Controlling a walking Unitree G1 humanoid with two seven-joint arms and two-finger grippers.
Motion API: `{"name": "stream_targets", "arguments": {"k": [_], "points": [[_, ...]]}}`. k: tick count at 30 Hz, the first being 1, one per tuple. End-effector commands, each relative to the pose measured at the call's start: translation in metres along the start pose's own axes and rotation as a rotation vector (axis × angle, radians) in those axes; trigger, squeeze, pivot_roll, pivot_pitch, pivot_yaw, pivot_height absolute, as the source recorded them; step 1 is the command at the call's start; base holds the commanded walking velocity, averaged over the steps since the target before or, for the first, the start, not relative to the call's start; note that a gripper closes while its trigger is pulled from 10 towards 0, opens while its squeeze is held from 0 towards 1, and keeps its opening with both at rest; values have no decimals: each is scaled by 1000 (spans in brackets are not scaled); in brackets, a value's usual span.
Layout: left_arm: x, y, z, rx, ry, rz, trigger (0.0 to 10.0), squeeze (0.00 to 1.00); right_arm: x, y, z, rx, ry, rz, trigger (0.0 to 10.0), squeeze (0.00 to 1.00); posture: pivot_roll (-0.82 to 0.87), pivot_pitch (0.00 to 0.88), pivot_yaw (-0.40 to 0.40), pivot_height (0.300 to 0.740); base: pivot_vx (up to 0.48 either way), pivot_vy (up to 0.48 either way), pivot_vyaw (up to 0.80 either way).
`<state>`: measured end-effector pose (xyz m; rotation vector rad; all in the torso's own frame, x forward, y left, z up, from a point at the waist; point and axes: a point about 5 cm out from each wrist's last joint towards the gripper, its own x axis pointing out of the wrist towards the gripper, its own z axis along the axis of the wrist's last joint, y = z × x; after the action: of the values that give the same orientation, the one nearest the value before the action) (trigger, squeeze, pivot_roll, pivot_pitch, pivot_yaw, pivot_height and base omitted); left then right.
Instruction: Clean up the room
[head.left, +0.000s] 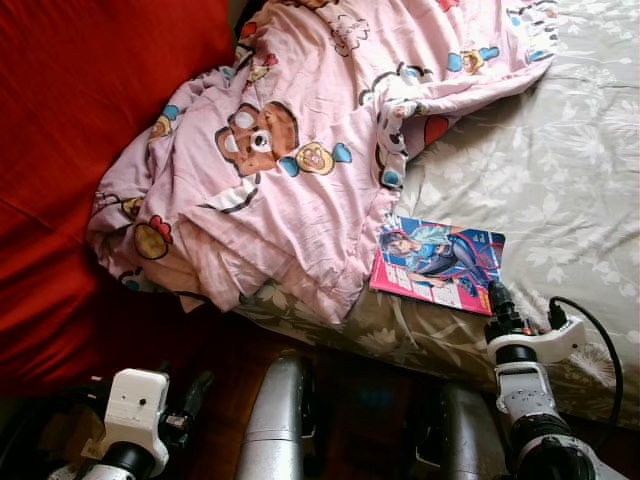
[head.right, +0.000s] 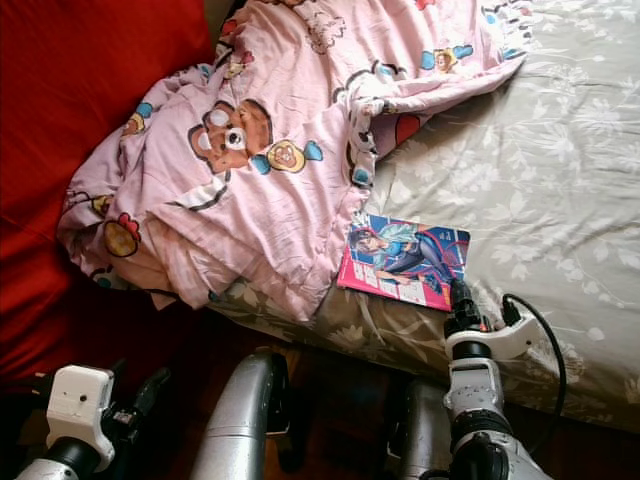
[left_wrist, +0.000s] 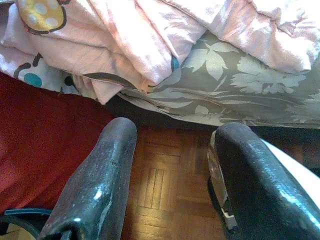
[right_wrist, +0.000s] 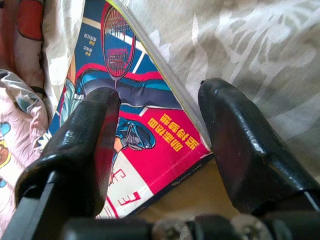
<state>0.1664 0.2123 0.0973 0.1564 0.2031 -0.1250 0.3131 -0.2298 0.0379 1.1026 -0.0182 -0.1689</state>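
Note:
A glossy comic magazine (head.left: 438, 262) with a pink and blue cover lies flat on the grey floral bedsheet (head.left: 560, 170), near the bed's front edge. Its upper left corner is tucked under a crumpled pink cartoon-bear blanket (head.left: 300, 150). My right gripper (right_wrist: 162, 95) is open just above the magazine's near right corner (right_wrist: 150, 165), one finger over the cover and the other over the sheet. In the left eye view that gripper (head.left: 498, 298) hovers at the bed's edge. My left gripper (left_wrist: 177, 132) hangs open and empty above bed height in front of the bed, over the wooden floor (left_wrist: 165, 180).
A large red cloth (head.left: 80, 150) covers the left side, down to the floor. The pink blanket spills over the bed's front left corner (left_wrist: 125, 55). My silver legs (head.left: 275, 420) stand against the bed front. Bare sheet stretches to the right of the magazine.

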Motion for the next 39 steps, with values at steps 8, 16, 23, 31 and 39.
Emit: {"name": "stream_targets", "arguments": {"k": [8,16,23,31,39], "points": [[-11,2,-7,8,57,8,10000,0,-18,-16,-31,53,144,-47,10000,0,265,517,204,612,0,0,0],[-14,1,-6,7,63,10,10000,0,-30,-31,-33,99,153,-115,10000,0,270,525,201,612,0,0,0],[-17,1,-6,7,69,13,10000,0,-32,-35,-34,112,148,-143,10000,0,278,532,202,612,0,0,0],[-23,3,-4,13,75,21,10000,0,-36,-37,-48,121,200,-219,10000,0,293,544,210,612,0,0,0],[-21,2,-3,17,74,20,10000,0,-34,-27,-63,125,278,-176,10000,0,294,547,210,612,0,0,0]]}}
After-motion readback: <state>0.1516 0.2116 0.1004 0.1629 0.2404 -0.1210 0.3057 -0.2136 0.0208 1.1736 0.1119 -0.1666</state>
